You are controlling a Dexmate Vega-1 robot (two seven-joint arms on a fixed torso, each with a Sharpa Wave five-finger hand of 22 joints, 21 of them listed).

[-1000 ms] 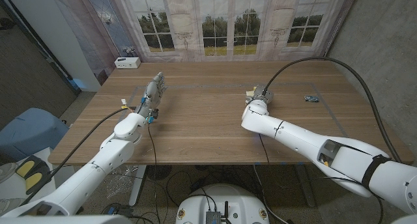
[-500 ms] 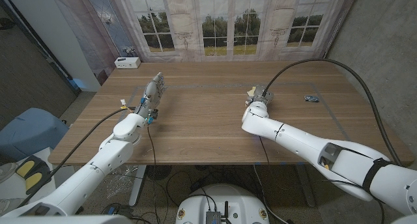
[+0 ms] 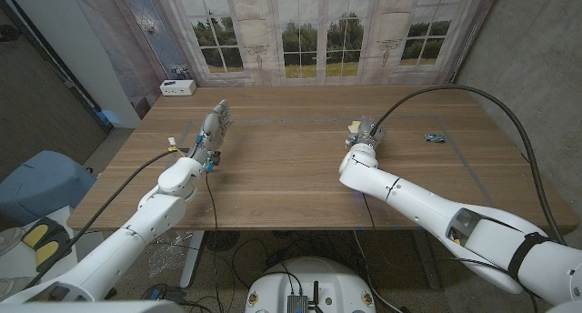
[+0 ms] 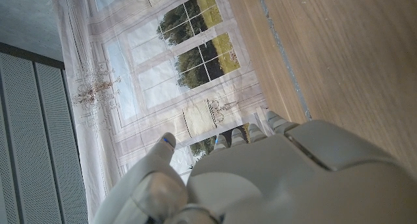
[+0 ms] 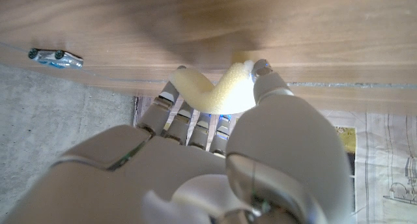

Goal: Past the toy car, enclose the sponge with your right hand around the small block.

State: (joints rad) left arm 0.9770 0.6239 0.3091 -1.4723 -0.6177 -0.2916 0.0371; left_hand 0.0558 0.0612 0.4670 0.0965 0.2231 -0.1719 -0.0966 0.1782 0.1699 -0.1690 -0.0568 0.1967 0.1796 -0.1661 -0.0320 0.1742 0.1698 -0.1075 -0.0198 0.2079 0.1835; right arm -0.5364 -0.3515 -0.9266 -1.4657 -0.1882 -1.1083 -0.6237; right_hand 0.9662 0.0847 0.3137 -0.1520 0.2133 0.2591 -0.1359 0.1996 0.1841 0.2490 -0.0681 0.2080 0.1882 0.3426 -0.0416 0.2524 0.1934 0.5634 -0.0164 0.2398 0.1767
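Right wrist view shows the pale yellow sponge (image 5: pixel 218 90) bent and squeezed between the fingers (image 5: pixel 176 107) of the right hand (image 5: pixel 195 165), so the grasp looks made. The toy car (image 5: pixel 55 57) sits well off to one side of those fingers on the surface (image 5: pixel 313 35). I can't make out any small block, so whether the sponge wraps it is unclear. From the head view, the left hand (image 3: pixel 213 129) stands apart, fingers straight, holding nothing.
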